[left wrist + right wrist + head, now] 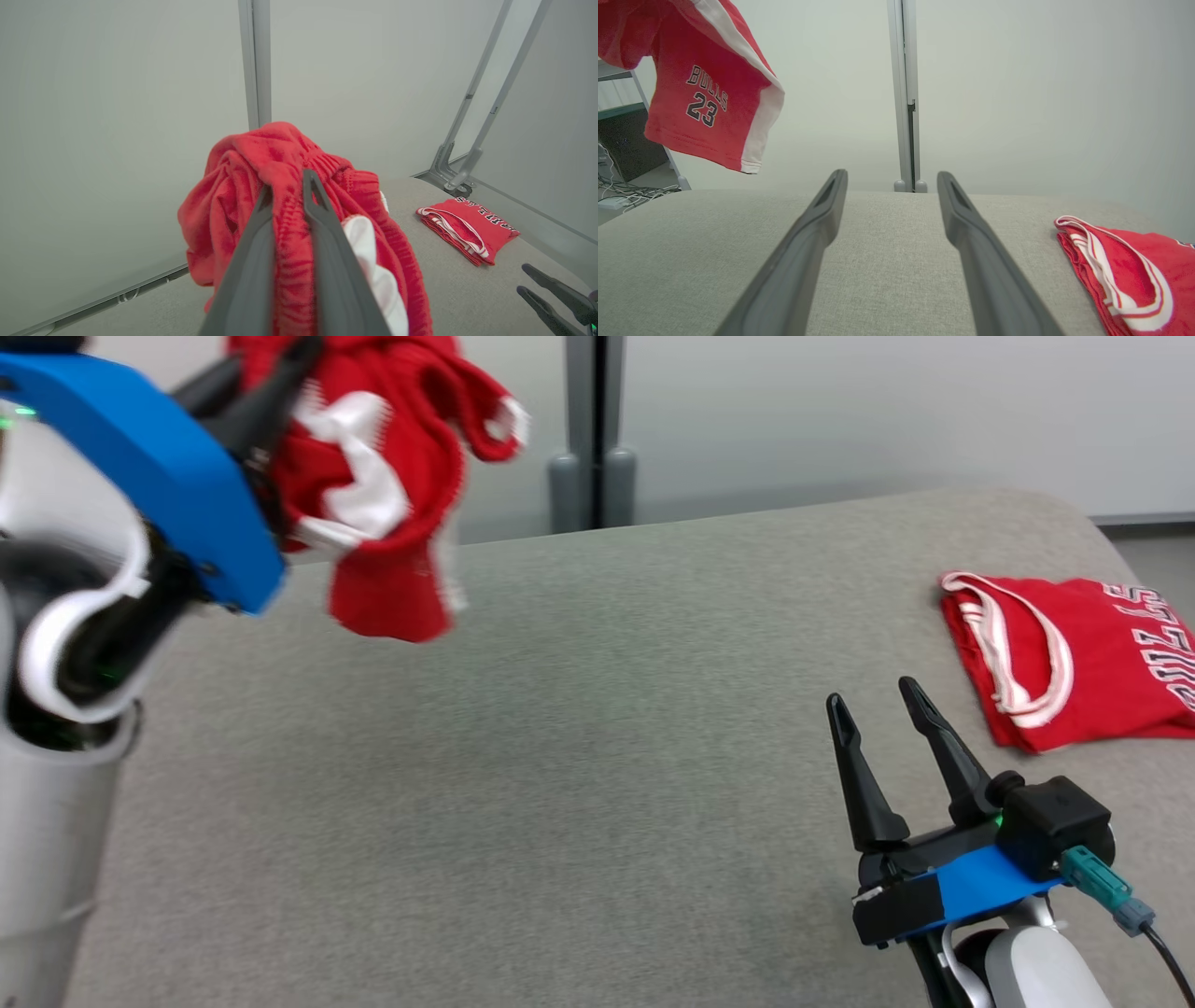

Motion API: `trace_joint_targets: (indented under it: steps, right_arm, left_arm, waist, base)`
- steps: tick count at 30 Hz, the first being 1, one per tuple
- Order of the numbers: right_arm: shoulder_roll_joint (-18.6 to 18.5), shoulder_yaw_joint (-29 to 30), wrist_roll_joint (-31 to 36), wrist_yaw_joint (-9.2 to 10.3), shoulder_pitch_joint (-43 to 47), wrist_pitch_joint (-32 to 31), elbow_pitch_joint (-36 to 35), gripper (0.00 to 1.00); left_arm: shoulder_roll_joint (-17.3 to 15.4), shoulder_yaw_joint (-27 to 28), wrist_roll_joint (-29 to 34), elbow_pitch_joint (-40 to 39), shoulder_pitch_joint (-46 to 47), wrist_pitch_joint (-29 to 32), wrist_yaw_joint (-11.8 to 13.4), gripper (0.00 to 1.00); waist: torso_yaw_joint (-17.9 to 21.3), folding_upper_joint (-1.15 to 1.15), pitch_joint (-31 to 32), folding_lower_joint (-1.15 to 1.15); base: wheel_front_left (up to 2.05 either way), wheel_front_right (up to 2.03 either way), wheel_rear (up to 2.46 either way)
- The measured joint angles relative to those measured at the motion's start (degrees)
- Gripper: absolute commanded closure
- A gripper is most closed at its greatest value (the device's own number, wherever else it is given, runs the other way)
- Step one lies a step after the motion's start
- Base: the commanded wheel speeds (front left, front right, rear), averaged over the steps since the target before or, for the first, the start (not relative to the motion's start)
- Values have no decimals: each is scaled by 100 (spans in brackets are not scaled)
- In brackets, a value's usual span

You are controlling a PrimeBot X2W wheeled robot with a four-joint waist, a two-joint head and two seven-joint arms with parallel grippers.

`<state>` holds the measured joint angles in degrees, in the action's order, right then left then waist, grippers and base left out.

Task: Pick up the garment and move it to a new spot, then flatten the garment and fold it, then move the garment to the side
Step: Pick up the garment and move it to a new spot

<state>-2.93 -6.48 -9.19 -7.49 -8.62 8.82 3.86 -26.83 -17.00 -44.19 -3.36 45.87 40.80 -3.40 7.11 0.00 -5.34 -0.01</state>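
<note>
Pinch grasp by the left gripper (287,186), raised at the upper left of the head view: its two dark fingers are pressed together on a bunched fold of the red garment (392,541), with cloth squeezed between them near the ribbed waistband. The garment, red with white side stripes, hangs crumpled from that grip. In the right wrist view its lower hem is clear of the grey padded surface (597,756), and the lettering "BULLS 23" shows on one panel. The right gripper (873,695) sits low at the near right of the surface, fingers spread and pointing away from the robot, with nothing between them. Just beyond and to the right of it a folded red top (1074,663), trimmed in white with dark lettering, lies flat on the surface near its right edge, well apart from the hanging garment. A grey upright post (588,429) stands behind the far edge of the surface against a pale wall.
</note>
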Motion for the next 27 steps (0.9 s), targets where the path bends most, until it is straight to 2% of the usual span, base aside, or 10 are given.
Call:
trace_joint_targets:
  steps: [8,15,19,24,25,26,27]
  right_arm:
    - [1,-97,-57,0,-60,-5,1,0]
    - [1,-181,-108,0,-64,44,19,0]
    - [1,-182,-132,0,-89,83,33,0]
    - [0,-147,-130,0,-115,91,68,0]
    - [1,-143,-129,0,-114,90,75,0]
    - [2,-144,-123,0,-110,89,78,0]
    - [1,-127,-110,0,-106,88,79,0]
  left_arm:
    - [390,-706,-71,-208,-203,127,-172,100]
    - [620,-1279,-221,343,-859,-236,-321,100]
    - [457,-1566,-1,957,-1162,-668,-369,100]
    - [361,-1850,423,1903,-1473,-1365,-372,100]
    - [369,-1868,509,2089,-1513,-1528,-371,71]
    - [412,-1884,558,2245,-1568,-1683,-368,51]
    - [470,-1886,586,2382,-1634,-1861,-344,0]
  waist:
    - [617,0,-88,1]
    - [1027,0,-200,2]
    - [1126,0,-256,2]
    - [1074,0,-252,2]
    - [1047,0,-244,2]
    - [1013,0,-233,2]
    - [977,0,-222,2]
  base:
    - [0,0,0]
    - [0,0,0]
    - [0,0,0]
    - [0,0,0]
    - [0,0,0]
    - [0,0,0]
    - [0,0,0]
